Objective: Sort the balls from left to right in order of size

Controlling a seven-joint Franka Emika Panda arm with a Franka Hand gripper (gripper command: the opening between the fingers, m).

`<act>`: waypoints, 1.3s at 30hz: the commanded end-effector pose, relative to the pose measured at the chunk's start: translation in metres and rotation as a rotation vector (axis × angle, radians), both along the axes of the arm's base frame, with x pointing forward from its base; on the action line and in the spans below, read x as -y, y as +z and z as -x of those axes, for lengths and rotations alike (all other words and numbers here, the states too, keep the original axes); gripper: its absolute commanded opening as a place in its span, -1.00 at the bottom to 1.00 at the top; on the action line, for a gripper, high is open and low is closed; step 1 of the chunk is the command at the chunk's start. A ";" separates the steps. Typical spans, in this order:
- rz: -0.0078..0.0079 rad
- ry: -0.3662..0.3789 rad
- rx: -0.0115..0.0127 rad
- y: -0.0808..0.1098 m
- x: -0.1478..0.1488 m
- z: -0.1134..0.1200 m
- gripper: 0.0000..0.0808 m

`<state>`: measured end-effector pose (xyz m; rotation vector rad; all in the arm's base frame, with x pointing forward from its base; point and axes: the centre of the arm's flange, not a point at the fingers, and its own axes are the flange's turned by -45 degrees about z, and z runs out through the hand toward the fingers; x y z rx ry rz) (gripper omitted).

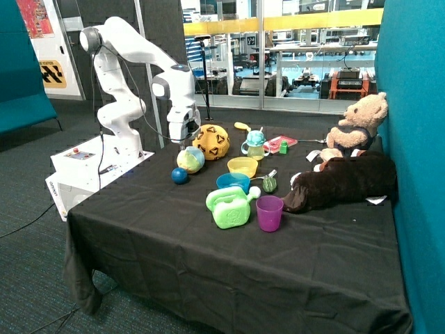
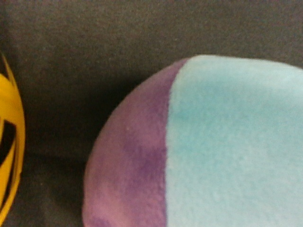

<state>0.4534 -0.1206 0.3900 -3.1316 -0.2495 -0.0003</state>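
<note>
Three balls lie in a diagonal row on the black tablecloth near the robot's base. The tiny dark blue ball (image 1: 180, 175) is nearest the front. The mid-sized pastel ball (image 1: 190, 159) sits just behind it, and the large yellow-orange ball with black marks (image 1: 211, 142) is farther back. My gripper (image 1: 184, 145) hangs right over the pastel ball, very close to its top. In the wrist view the pastel ball (image 2: 213, 151) fills most of the picture with purple and light blue panels. The yellow ball's edge (image 2: 9, 156) shows beside it.
Past the balls stand a yellow bowl (image 1: 243, 166), a blue bowl (image 1: 232, 181), a green watering can (image 1: 229, 207) and a purple cup (image 1: 269, 213). A sippy cup (image 1: 255, 144), a teddy bear (image 1: 356, 129) and a brown plush (image 1: 341, 182) lie toward the teal wall.
</note>
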 end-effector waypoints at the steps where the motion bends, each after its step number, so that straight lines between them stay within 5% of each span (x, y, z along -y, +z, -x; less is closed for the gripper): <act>1: 0.0001 0.015 -0.0002 0.023 0.002 -0.002 0.88; 15: 0.0001 0.077 -0.0002 0.054 -0.005 0.005 0.82; 39: 0.0001 0.104 -0.0002 0.061 0.004 -0.012 0.77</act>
